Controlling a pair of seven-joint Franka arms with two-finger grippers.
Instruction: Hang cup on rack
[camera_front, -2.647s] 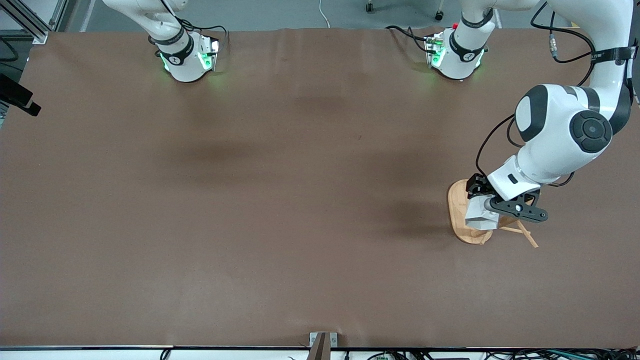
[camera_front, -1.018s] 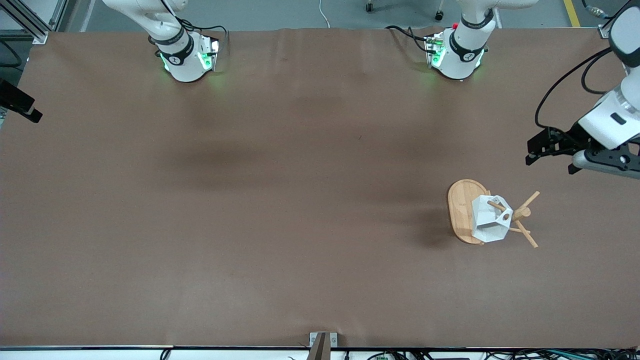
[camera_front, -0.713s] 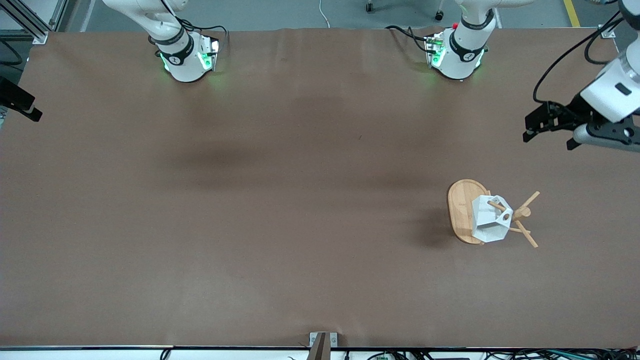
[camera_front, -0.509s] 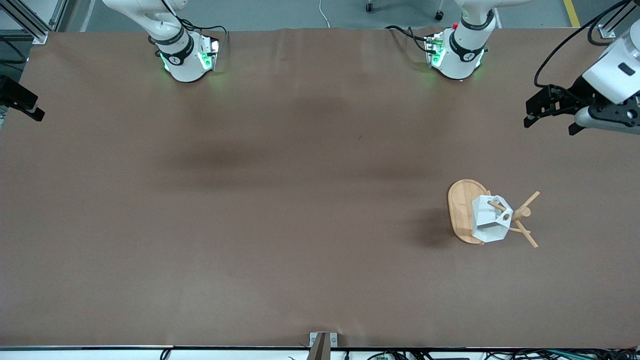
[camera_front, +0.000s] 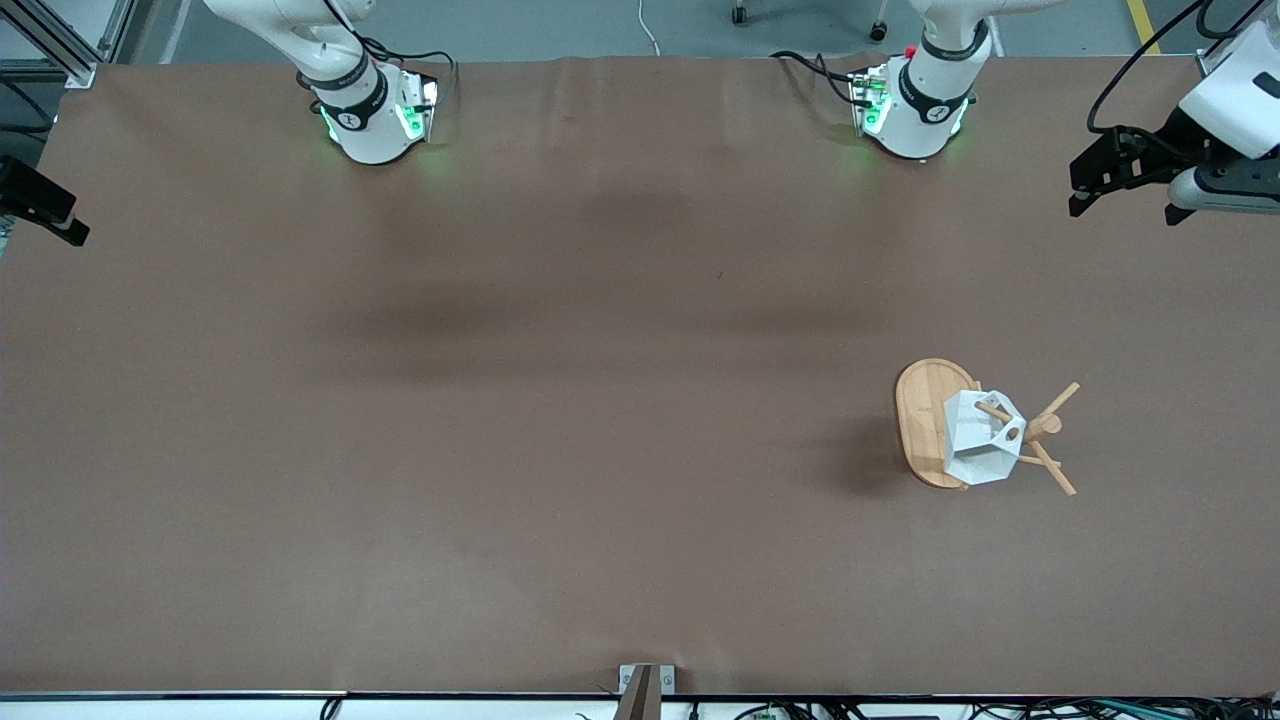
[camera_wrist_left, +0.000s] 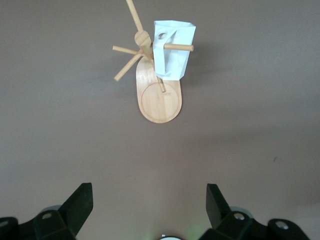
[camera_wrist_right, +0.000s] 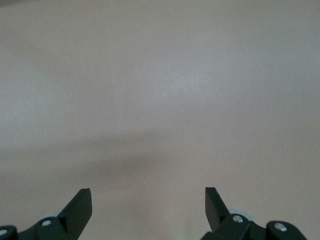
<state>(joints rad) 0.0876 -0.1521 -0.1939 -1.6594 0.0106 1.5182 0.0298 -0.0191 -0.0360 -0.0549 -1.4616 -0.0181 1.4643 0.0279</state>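
Note:
The white faceted cup (camera_front: 978, 440) hangs by its handle hole on a peg of the bamboo rack (camera_front: 918, 420), over the rack's oval base. It also shows in the left wrist view (camera_wrist_left: 172, 55), on the rack (camera_wrist_left: 160, 102). My left gripper (camera_front: 1125, 200) is open and empty. It is up in the air over the table's edge at the left arm's end, well clear of the rack. In its own view the left gripper (camera_wrist_left: 150, 200) has its jaws wide apart. My right gripper (camera_wrist_right: 148, 202) is open and empty over bare table.
The brown table surface (camera_front: 560, 400) is bare apart from the rack. The two arm bases stand along the table's edge farthest from the front camera. A dark part (camera_front: 42, 205) shows at the table's edge at the right arm's end.
My left gripper has let go of the cup on the peg, risen and drawn away toward the left arm's end and its base. The cup stays hanging.

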